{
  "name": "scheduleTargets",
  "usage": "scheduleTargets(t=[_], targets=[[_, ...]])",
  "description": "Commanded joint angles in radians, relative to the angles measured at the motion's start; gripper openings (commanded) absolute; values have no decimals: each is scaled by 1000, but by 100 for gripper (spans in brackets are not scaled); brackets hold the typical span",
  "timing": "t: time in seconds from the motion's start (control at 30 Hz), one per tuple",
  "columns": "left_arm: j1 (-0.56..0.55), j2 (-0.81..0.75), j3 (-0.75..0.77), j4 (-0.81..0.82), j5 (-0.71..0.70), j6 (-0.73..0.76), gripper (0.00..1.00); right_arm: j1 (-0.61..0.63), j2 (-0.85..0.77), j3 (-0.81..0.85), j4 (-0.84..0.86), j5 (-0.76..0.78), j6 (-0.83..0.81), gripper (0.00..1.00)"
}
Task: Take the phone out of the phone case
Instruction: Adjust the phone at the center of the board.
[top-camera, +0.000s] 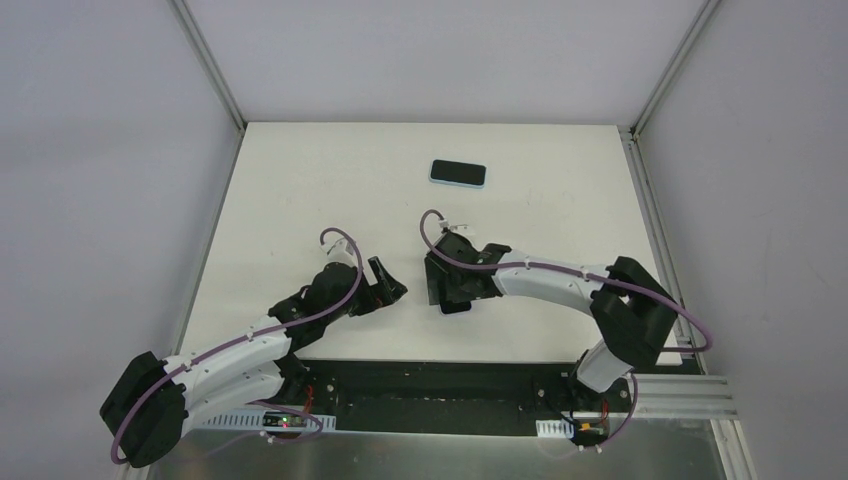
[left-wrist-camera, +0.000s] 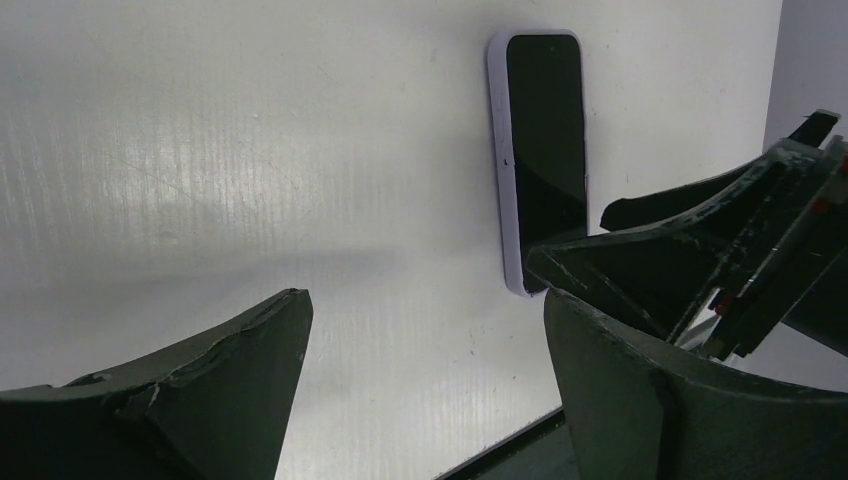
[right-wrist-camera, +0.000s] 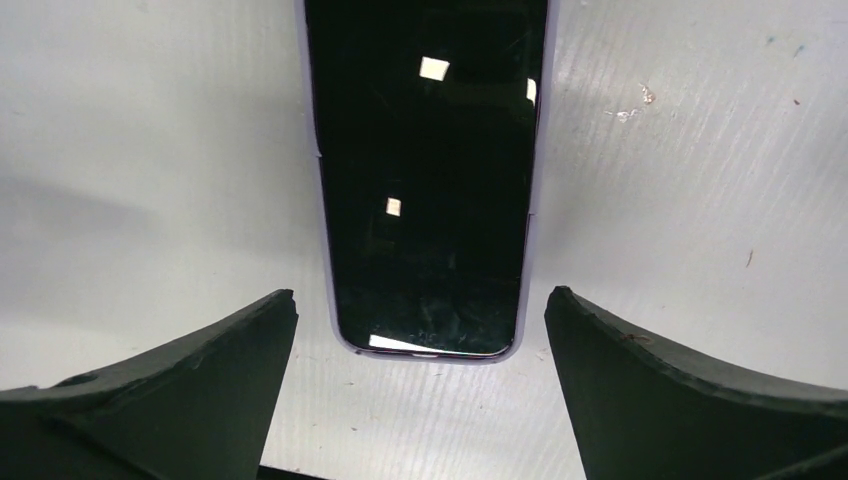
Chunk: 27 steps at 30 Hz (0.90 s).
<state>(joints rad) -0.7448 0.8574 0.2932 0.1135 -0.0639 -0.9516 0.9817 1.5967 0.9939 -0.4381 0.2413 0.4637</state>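
Right pincer: jaws spread wide, gripping nothing. The two fingers stand either side of one end of the phone, with bare table showing in both gaps.
Left pincer: jaws also apart and empty, over bare table, near the right pincer on its left.
Phone: flat, screen up, in a lilac case, lying toward the table's front edge under the right pincer.
Top view: hides almost all of that phone beneath the right wrist. Only a sliver of one end peeps out on the near side.
Right wrist view: shows the dark screen, the case rim round it and a notch on the case's left side. The other end runs off the top of the picture.
Left wrist view: shows nearly the phone's whole length, with the right pincer's fingers crossing its lower end and the table's dark front edge at the bottom.
Far phone: seen from the top only. It lies dark face up with a pale blue rim, crosswise toward the table's back, well apart from both pincers.
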Motion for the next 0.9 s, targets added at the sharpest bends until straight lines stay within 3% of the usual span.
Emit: scheduleTargets(t=[0.0, 0.87], targets=[[2, -9, -13, -10, -6, -5, 88, 2, 48, 65, -94, 20, -54, 100], [2, -22, -17, -22, 0, -2, 88, -44, 191, 189, -128, -14, -129, 99]])
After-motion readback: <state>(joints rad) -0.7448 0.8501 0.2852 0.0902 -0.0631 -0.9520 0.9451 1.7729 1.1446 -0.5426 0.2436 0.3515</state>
